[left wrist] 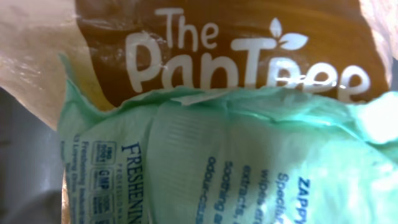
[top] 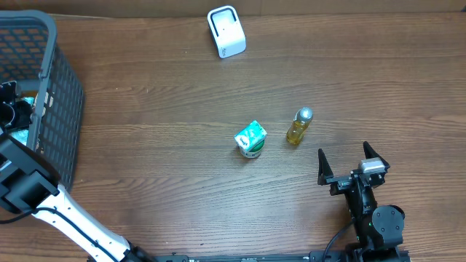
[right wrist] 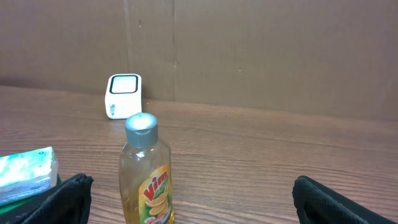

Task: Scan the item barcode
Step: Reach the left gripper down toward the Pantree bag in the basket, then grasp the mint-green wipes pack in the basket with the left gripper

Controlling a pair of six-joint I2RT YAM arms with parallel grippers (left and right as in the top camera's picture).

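Standing cap-up, bottle (right wrist: 147,171) faces the empty, wide-open right claw (top: 344,151); left claw (top: 16,110): cannot tell.

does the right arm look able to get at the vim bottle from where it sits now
Probably yes: the right tool is open, the Vim bottle stands upright just ahead of it, and nothing lies between them.

Brown wood-grain worktop (top: 145,109). Grey lattice-mesh basket (top: 62,73). White scanner (top: 226,31) with a dark-rimmed face. Clear yellow bottle (top: 298,128) with a silver-grey cap; its label is yellow with red lettering. Green-and-white small pack (top: 250,138). Black right tool (top: 342,149). Left wrist view: mint-green packet (left wrist: 236,162) with blue print, and brown bag (left wrist: 249,31) with white lettering and a white leaf mark.
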